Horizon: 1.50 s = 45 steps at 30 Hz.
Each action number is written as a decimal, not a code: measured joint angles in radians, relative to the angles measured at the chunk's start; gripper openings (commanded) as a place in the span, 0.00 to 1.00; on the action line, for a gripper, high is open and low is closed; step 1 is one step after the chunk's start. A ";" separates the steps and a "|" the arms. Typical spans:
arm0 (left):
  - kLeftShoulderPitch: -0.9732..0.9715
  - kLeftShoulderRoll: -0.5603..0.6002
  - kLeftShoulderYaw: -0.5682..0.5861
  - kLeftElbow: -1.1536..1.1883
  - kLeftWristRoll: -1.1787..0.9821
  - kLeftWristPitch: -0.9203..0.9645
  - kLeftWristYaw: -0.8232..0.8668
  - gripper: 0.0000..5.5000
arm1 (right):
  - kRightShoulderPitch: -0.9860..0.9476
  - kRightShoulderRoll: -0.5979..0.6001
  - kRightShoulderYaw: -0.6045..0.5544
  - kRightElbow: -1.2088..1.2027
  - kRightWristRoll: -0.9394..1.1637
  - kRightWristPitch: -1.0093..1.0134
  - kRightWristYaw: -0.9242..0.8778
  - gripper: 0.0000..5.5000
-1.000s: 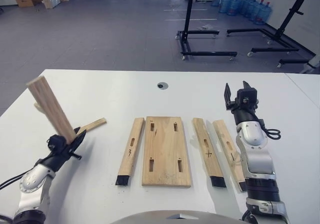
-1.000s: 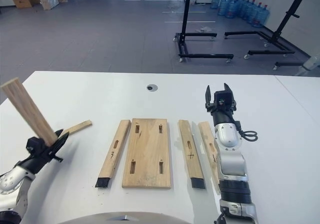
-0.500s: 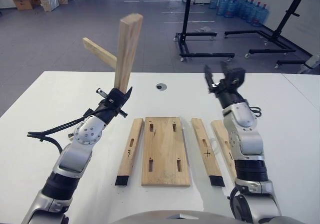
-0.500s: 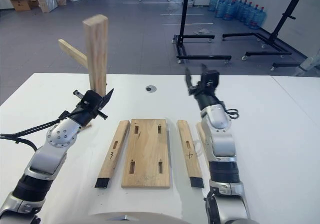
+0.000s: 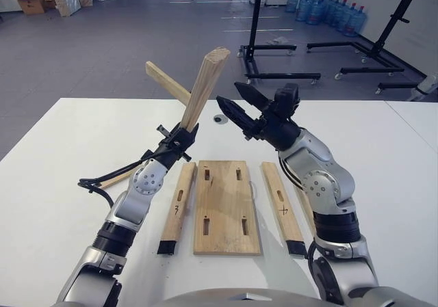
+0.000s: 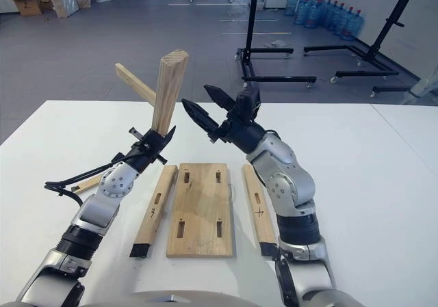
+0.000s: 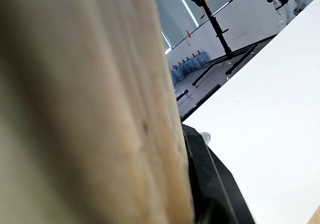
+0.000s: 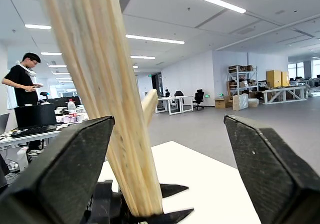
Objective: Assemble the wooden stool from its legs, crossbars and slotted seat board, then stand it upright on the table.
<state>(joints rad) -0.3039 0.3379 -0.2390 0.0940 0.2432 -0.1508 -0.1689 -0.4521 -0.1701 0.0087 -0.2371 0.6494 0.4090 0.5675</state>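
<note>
The right arm (image 5: 327,187) hides most of the outermost leg (image 5: 306,215) on the desk (image 5: 68,136), the left arm (image 5: 140,191) covers part of a crossbar (image 5: 118,178), and the held leg (image 7: 75,109) overruns the left wrist view.

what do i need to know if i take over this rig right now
Left claw: shut on a held leg, raised and tilted above the table, with a crossbar sticking out of it.
Right claw: open and empty, in the air close to the held leg, not touching it.
On the table: slotted seat board lying flat, a second leg on its left, a third leg on its right, a loose crossbar by the left arm.
Done: one crossbar apparently joined to one leg.
Left: remaining joints, fitting the seat board, standing the stool upright.
</note>
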 measured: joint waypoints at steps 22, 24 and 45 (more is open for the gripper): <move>-0.013 -0.058 -0.013 0.035 0.062 -0.035 -0.007 0.19 | -0.041 0.081 0.016 0.021 0.073 0.089 0.012 0.58; -0.013 -0.059 -0.014 0.038 0.069 -0.035 -0.006 0.19 | -0.041 0.094 0.010 0.021 0.083 0.089 0.012 0.52; 0.057 -0.139 0.033 0.039 -0.007 -0.016 0.016 0.54 | -0.072 -0.066 -0.076 0.115 -0.055 -0.118 0.130 0.38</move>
<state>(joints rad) -0.2471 0.1989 -0.2062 0.1330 0.2360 -0.1672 -0.1527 -0.5242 -0.2357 -0.0671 -0.1218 0.5944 0.2910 0.6972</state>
